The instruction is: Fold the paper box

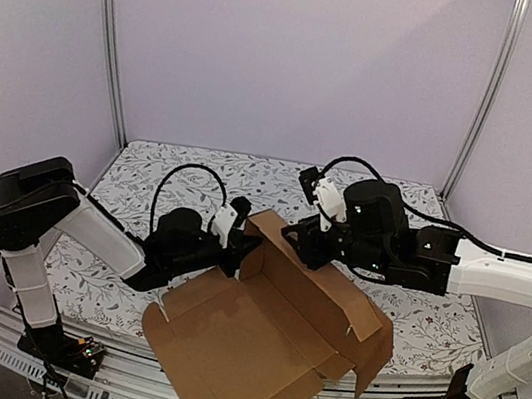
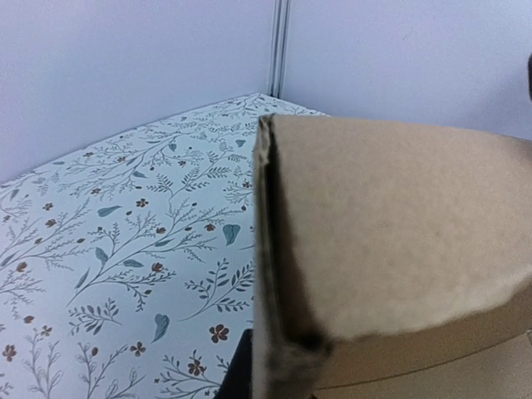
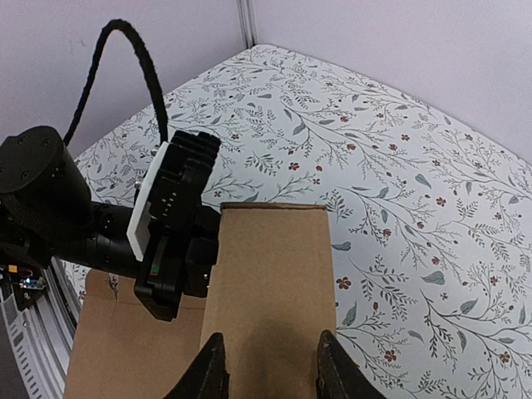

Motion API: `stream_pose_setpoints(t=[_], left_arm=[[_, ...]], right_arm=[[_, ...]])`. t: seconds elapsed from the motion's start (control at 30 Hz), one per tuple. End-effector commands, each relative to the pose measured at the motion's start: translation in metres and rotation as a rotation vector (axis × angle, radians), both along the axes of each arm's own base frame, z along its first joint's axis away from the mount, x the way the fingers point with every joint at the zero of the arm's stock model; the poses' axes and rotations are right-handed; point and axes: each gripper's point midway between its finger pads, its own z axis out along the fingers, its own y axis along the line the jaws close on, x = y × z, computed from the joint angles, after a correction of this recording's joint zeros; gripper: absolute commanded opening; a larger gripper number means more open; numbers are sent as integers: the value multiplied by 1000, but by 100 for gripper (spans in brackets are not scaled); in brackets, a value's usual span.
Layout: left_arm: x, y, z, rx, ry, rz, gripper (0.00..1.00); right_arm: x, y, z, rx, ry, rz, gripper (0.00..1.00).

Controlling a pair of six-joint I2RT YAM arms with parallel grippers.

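The paper box (image 1: 252,349) is a brown cardboard sheet lying open near the table's front, its far wall and right side raised and a near corner past the edge. My left gripper (image 1: 241,246) is at the back left flap. In the left wrist view the flap's edge (image 2: 264,249) stands right against one dark finger (image 2: 237,370), and the other finger is hidden behind the card. My right gripper (image 1: 302,241) is open. In the right wrist view its fingertips (image 3: 212,370) stand either side of a raised flap (image 3: 266,274), with the left gripper (image 3: 170,258) beside that flap.
The table has a floral cloth (image 1: 150,166). Aluminium posts (image 1: 113,44) stand at the back corners with plain walls behind. A metal rail (image 1: 67,371) runs along the near edge by the arm bases.
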Motion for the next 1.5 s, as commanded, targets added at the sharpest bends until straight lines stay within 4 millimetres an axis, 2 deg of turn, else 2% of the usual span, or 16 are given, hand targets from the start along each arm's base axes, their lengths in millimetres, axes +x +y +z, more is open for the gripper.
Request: stream_pose_setpoints(t=[0.0, 0.2, 0.4, 0.6, 0.73, 0.87, 0.93, 0.97, 1.07, 1.2, 1.23, 1.47], left_arm=[[12, 28, 3, 22, 36, 136, 0], [17, 60, 3, 36, 77, 286, 0], [19, 84, 2, 26, 146, 401, 0], [23, 96, 7, 57, 141, 469, 0], [24, 97, 7, 66, 166, 485, 0], [23, 109, 5, 52, 196, 544, 0], [24, 113, 2, 55, 207, 569, 0], [24, 113, 2, 57, 208, 570, 0], [25, 111, 2, 78, 222, 568, 0], [23, 113, 1, 79, 251, 576, 0], [22, 115, 1, 79, 254, 586, 0], [18, 130, 1, 102, 277, 645, 0]], right_arm=[[-4, -26, 26, -19, -62, -29, 41], [-2, -53, 45, -69, -134, -85, 59], [5, -68, 45, -171, -172, -124, 73], [4, -79, 46, -208, -161, -147, 82], [2, -90, 52, -186, -147, -180, 85], [-4, -95, 61, -142, -118, -183, 85], [-6, -99, 63, -136, -107, -193, 78], [-7, -100, 64, -133, -103, -191, 71], [-8, -103, 67, -128, -98, -199, 38], [-8, -107, 64, -139, -92, -213, 4], [-6, -108, 61, -150, -91, -220, 0], [0, -113, 32, -185, -42, -245, 0]])
